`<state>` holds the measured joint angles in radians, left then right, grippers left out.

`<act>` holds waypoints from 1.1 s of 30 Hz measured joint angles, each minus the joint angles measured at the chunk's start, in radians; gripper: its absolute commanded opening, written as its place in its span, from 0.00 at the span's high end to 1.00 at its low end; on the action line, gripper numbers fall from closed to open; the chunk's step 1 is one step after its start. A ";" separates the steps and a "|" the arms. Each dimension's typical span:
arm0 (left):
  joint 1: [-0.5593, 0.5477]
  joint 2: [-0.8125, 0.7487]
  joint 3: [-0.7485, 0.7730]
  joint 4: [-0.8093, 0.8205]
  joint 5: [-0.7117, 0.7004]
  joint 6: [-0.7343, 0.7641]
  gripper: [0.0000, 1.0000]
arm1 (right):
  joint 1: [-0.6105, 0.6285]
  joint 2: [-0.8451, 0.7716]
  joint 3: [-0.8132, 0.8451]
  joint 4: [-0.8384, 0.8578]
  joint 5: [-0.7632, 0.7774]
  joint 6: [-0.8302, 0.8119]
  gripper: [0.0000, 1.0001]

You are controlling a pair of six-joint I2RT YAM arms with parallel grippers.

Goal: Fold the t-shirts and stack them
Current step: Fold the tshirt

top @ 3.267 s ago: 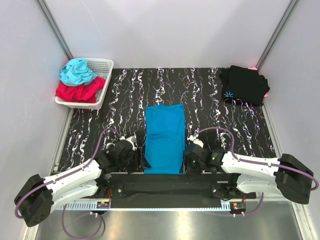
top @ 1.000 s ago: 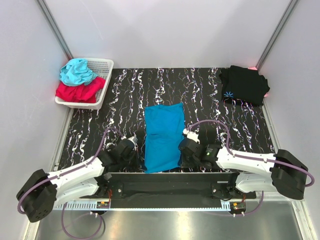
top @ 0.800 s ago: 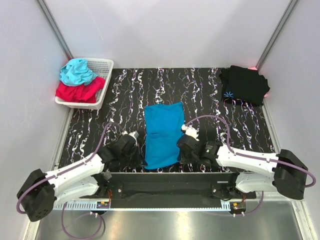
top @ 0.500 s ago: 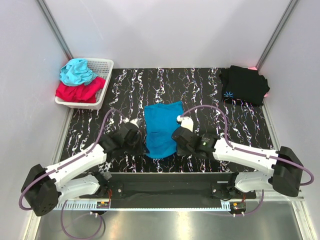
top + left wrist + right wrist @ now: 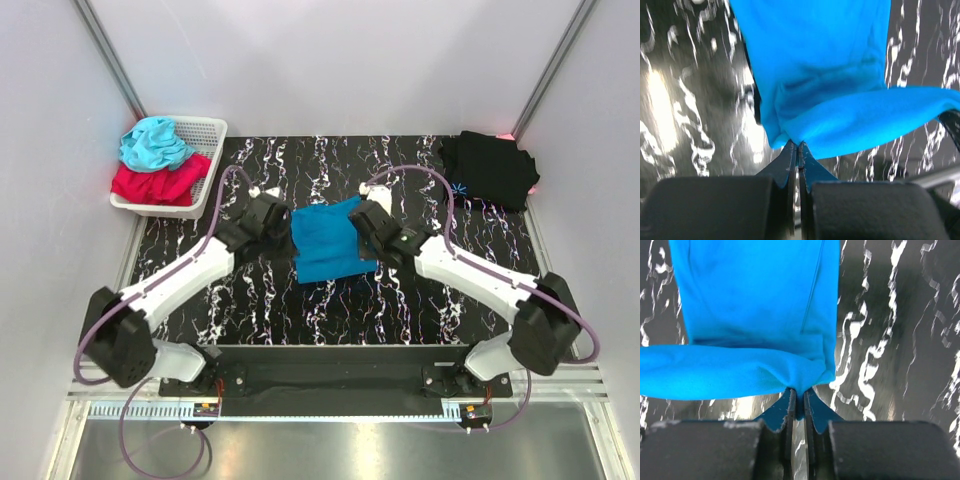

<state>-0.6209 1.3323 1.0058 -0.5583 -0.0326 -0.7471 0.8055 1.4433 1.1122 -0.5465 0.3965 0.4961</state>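
The blue t-shirt [image 5: 328, 245] lies mid-table, its near end lifted and carried over the rest. My left gripper [image 5: 288, 222] is shut on the near left corner of the blue t-shirt [image 5: 815, 85], pinching a thin edge [image 5: 798, 145]. On the other side, my right gripper [image 5: 358, 222] is shut on the near right corner, cloth of the blue t-shirt [image 5: 755, 305] bunched between its pads [image 5: 799, 392]. The black t-shirt [image 5: 490, 170] with its pale starburst lies folded at the far right corner.
A white basket [image 5: 205, 165] at the far left holds red cloth [image 5: 155, 185] and turquoise cloth [image 5: 152, 142]. The black marbled tabletop [image 5: 400, 300] shows around the shirt. Grey walls stand on three sides, and purple cables loop above both arms.
Both grippers have travelled from the table's near edge toward the far side, carrying the blue t-shirt's near end up and over, so the shirt now looks about half as long.
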 measured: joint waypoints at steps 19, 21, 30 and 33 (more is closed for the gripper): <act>0.188 0.444 0.500 -0.061 -0.017 0.104 1.00 | -0.274 0.495 0.481 0.130 -0.222 -0.235 1.00; 0.208 0.482 0.523 -0.060 -0.019 0.105 1.00 | -0.292 0.565 0.542 0.136 -0.261 -0.250 1.00; 0.274 0.706 0.595 -0.007 -0.033 0.119 0.09 | -0.343 0.845 0.797 0.123 -0.359 -0.293 0.68; 0.303 0.740 0.590 0.026 -0.052 0.106 0.07 | -0.362 0.901 0.854 0.110 -0.365 -0.294 0.63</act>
<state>-0.3183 2.0724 1.5959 -0.5320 -0.0845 -0.6411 0.4435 2.3440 1.9663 -0.4366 0.0315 0.2016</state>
